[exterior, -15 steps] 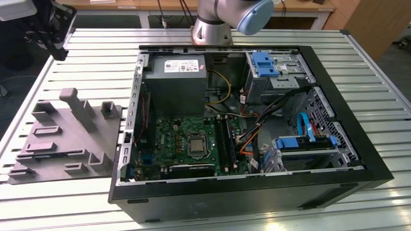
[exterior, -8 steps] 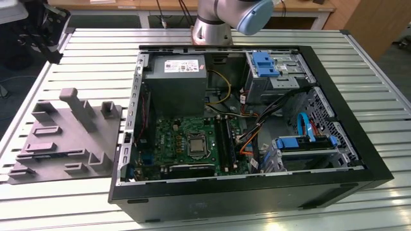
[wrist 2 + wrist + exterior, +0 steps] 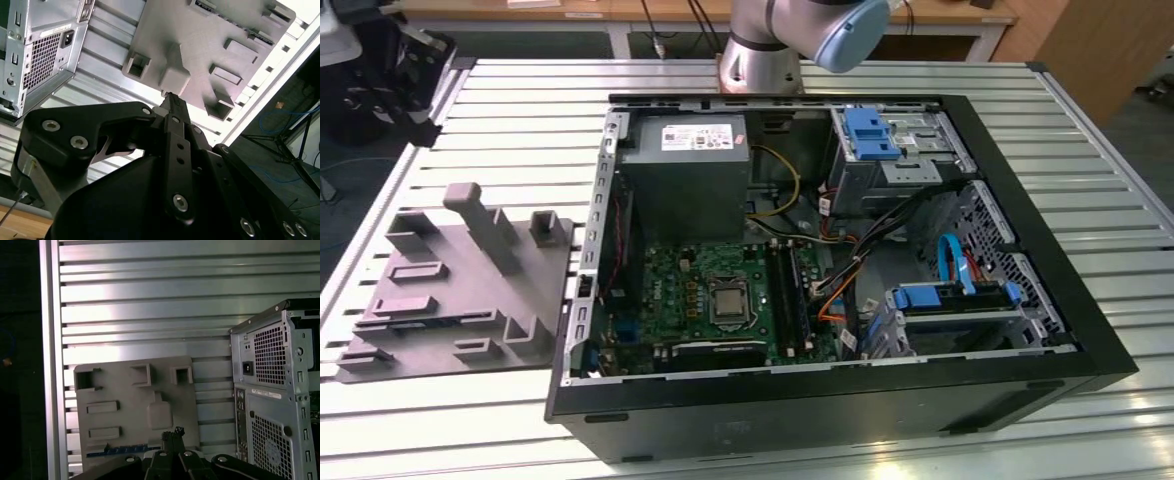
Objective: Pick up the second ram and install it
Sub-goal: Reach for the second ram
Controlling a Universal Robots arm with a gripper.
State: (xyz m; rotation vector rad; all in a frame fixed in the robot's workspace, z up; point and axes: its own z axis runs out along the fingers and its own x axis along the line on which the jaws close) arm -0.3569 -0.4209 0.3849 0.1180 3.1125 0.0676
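Note:
The second ram [image 3: 117, 450] shows in the first wrist view as a thin blue stick lying flat in a slot along one edge of the grey holder block [image 3: 135, 400]. My gripper [image 3: 172, 432] hangs high above that block with its two dark fingertips pressed together, shut, with nothing between them. In the second wrist view the gripper [image 3: 169, 96] points down at the same grey block [image 3: 215, 45]. On the exterior view's left the block [image 3: 454, 290] lies on the slatted table. The black memory slots [image 3: 783, 285] run along the green motherboard inside the open computer case [image 3: 987, 380].
The case's rear panel [image 3: 270, 390] with its vent grilles stands beside the grey block. Inside the case are a grey power supply [image 3: 683, 170], blue drive clips [image 3: 870, 135] and loose cables [image 3: 854, 270]. The arm's base [image 3: 761, 60] sits behind the case.

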